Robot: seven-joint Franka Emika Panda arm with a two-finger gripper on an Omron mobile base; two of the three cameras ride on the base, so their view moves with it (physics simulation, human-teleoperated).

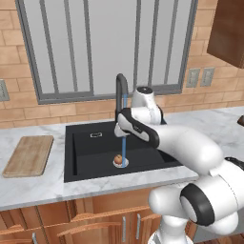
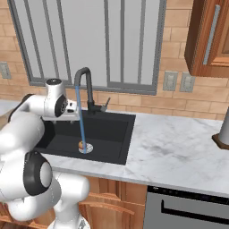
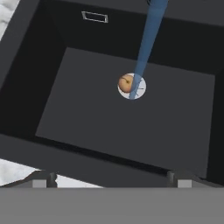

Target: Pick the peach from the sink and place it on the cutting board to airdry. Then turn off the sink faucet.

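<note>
One small round peach [image 3: 125,82] lies on the silver drain [image 3: 137,89] in the matte black sink [image 3: 52,100], its paler patch turned up. Being round, it shows no long axis. A blue water stream falls from the faucet [image 1: 121,90] just beside it. The gripper [image 3: 113,177] hovers above, fingers spread, well apart from the fruit. The wooden cutting board [image 1: 29,155] rests on the marble counter [image 1: 33,188] on the left.

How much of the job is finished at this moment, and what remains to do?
Nothing is finished yet. The peach lies on the drain of the sink, beside the running water stream. The gripper is above the basin, open and holding nothing, aimed down at the fruit. The cutting board on the counter left of the sink is bare. Left: grasp the peach, put it on the board, then shut off the sink faucet.
</note>
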